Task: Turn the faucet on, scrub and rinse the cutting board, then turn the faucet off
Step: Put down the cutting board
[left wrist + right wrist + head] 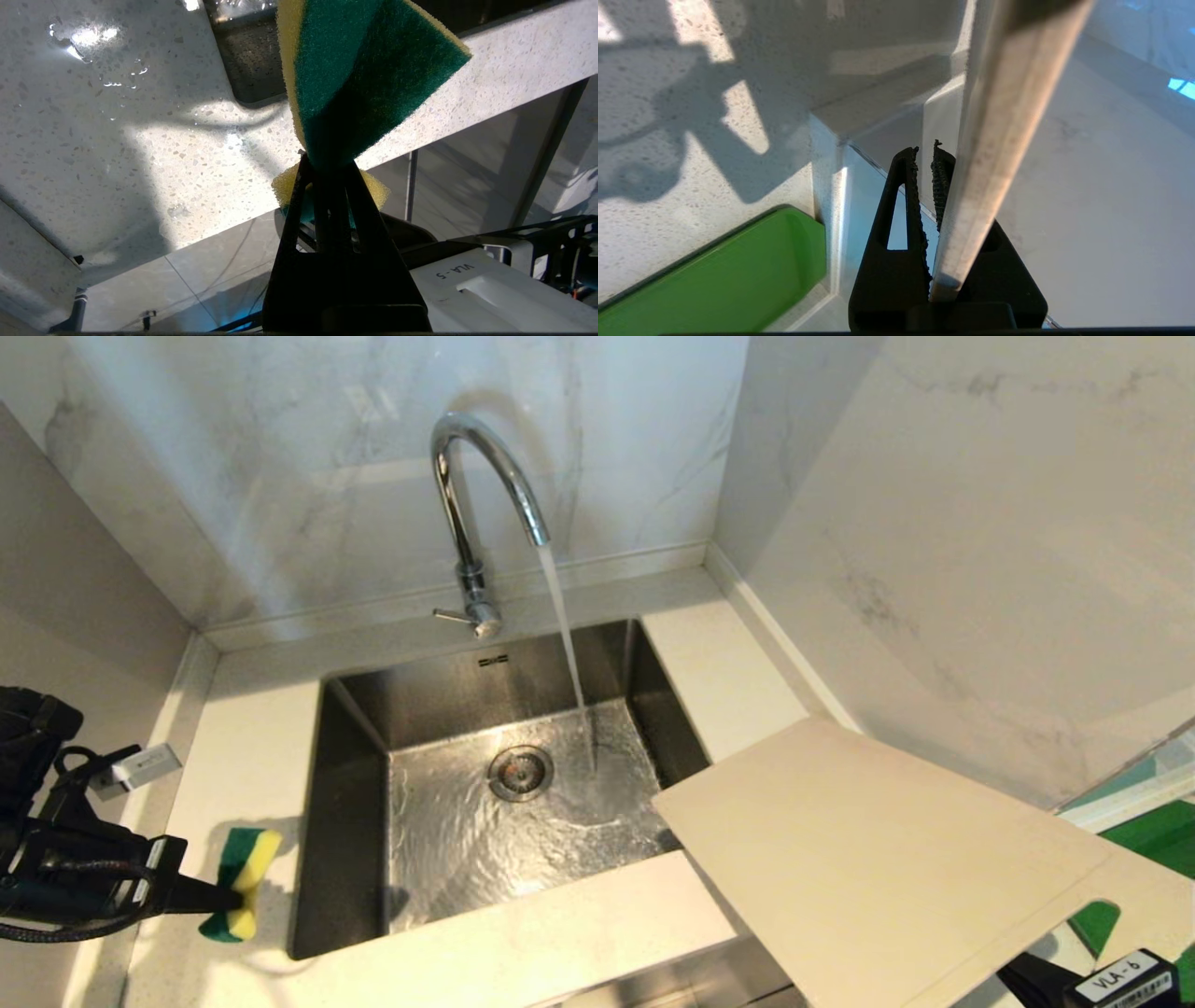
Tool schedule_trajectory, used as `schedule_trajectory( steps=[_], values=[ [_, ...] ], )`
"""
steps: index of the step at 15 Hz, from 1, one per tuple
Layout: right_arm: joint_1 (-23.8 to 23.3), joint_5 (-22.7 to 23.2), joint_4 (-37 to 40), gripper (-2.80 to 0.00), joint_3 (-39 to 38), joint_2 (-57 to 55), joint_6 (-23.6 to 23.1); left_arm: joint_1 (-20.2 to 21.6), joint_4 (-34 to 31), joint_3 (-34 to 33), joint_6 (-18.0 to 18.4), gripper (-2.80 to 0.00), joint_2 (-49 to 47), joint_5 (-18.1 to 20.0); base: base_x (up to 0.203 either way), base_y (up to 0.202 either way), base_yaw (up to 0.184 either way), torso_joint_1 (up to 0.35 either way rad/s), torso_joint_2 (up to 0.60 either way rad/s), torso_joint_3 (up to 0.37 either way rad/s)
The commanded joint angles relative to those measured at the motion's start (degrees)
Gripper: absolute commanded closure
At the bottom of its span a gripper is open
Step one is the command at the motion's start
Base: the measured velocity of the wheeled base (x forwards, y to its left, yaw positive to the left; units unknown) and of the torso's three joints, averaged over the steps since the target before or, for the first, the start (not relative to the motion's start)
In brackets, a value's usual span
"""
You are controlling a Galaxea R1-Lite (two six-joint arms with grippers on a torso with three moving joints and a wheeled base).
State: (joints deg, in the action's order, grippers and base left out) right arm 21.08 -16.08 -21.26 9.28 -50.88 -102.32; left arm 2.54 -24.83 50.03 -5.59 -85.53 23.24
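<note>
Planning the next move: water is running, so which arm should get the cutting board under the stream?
Right. The right gripper already grips the cutting board by its edge, held at the sink's right corner near the faucet's stream. The left gripper is busy pinching the sponge over the left counter.

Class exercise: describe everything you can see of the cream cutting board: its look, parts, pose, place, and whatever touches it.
The cutting board is a large, thin, cream-beige rectangle that looks like plastic, with rounded corners and a slot handle near its outer short edge. It is held tilted in the air at the sink's front right corner, one corner jutting over the basin, short of the running water. The right gripper clamps its edge in its jaws; nothing else touches it.
</note>
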Motion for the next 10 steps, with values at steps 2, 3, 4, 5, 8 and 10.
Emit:
schedule_trajectory(
  steps=[2,3,4,5,8,10],
  values=[
    [-0.05,-1.35,-0.19,0.00,-0.77,-0.92,1.14,0.10,-0.13,-0.11,-0.65,0.00,-0.17,0.59,0.000,0.000,0.000,0.000,0.00,0.000],
    [-0.04,-1.44,-0.13,0.00,-1.51,-1.53,2.32,0.10,-0.13,-0.11,-0.65,0.00,-0.25,0.67,0.000,0.000,0.000,0.000,0.00,0.000],
    [-0.13,-2.14,-0.10,0.00,-2.35,-1.58,2.56,0.18,-0.13,-0.11,-0.65,0.00,-0.34,0.67,0.000,0.000,0.000,0.000,0.00,0.000],
    [-0.16,-2.99,-0.10,0.00,-3.24,-1.57,2.88,0.19,-0.13,-0.11,-0.65,0.00,-0.48,0.67,0.000,0.000,0.000,0.000,0.00,0.000],
    [-0.16,-3.17,0.15,0.00,-4.49,-2.92,5.45,0.19,-0.13,-0.11,-0.74,0.00,-0.52,0.67,0.000,0.000,0.000,0.000,0.00,0.000],
    [-0.16,-3.11,3.30,0.00,-4.69,-3.68,9.12,0.19,-0.13,-0.28,-0.91,0.00,-0.52,0.75,0.000,0.000,0.000,0.000,0.00,0.000]
  ],
)
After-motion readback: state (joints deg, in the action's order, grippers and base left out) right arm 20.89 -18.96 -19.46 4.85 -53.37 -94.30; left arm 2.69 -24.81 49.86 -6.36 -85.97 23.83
